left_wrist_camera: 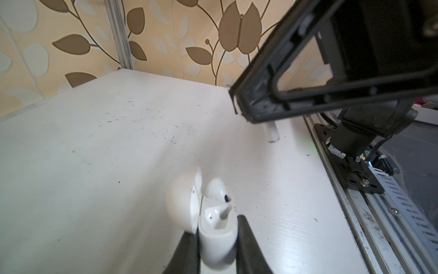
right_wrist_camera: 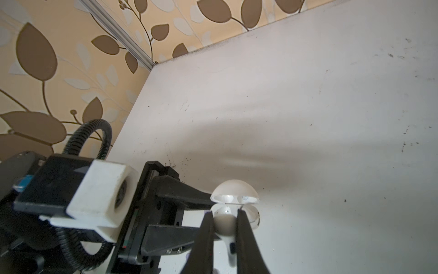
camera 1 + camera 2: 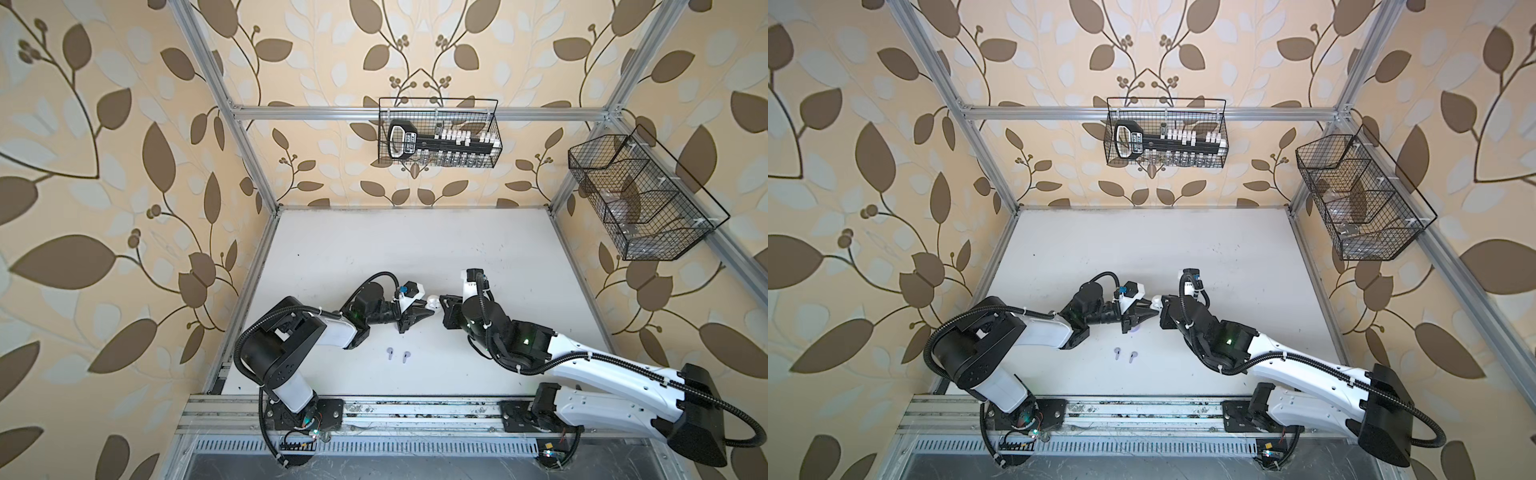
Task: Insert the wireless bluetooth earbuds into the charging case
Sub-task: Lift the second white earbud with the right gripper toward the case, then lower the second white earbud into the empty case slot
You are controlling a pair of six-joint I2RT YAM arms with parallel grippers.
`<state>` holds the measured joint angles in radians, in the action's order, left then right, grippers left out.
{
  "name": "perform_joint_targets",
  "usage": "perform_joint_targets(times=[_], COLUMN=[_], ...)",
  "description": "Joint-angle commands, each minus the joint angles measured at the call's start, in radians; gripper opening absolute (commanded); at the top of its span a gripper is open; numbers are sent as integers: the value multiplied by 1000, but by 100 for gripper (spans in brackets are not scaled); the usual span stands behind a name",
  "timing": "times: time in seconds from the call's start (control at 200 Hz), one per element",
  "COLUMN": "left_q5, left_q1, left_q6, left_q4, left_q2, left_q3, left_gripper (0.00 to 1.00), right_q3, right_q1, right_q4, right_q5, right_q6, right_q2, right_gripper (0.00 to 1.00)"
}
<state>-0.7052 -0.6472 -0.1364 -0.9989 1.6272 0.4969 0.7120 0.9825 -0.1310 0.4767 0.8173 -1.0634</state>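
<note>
Two lilac earbuds [image 3: 390, 353] [image 3: 404, 356]: lying side by side on the table [image 3: 374, 249], off to one side of the left claw, clear of both claws.
left claw [image 1: 216, 239]: clamping the white charging case [image 1: 218, 249], whose lid is hanging open.
seated earbud [image 1: 214, 187]: sitting in the case, just ahead of the left claw's tips.
right claw [image 2: 225, 227]: pinching the held earbud [image 2: 224, 221], with the stem trailing back between its fingers, close by the open case.

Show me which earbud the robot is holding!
The white earbud pinched between the right fingers, at the open case. The two lilac earbuds lie loose on the table.
</note>
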Motion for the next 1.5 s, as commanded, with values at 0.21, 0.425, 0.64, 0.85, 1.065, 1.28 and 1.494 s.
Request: perform_joint_targets(times=[0.21, 0.425, 0.64, 0.85, 1.065, 1.28, 1.494], left_q5=[-34, -36, -34, -37, -43, -46, -51], left_q1=[-2, -2, 0, 3, 4, 6, 5], left_q6=[59, 78, 87, 93, 104, 107, 109], left_q4=[-59, -64, -72, -78, -90, -89, -87], left_q2=[1, 1, -1, -4, -2, 0, 4], left_q3=[39, 45, 43, 43, 43, 45, 46], left_gripper=[0, 0, 0, 0, 0, 0, 0], right_q3=[-3, -13, -14, -36, -58, -71, -72], right_q1=[-31, -36, -40, -42, -47, -55, -64], right_q4=[109, 145, 158, 166, 183, 199, 217], right_q5=[-37, -54, -68, -58, -62, -66, -70], right_q6=[-14, -12, -10, -5, 4, 7, 1], right_q2=[-82, -116, -143, -137, -139, -148, -157], right_gripper=[12, 12, 12, 12, 12, 12, 11])
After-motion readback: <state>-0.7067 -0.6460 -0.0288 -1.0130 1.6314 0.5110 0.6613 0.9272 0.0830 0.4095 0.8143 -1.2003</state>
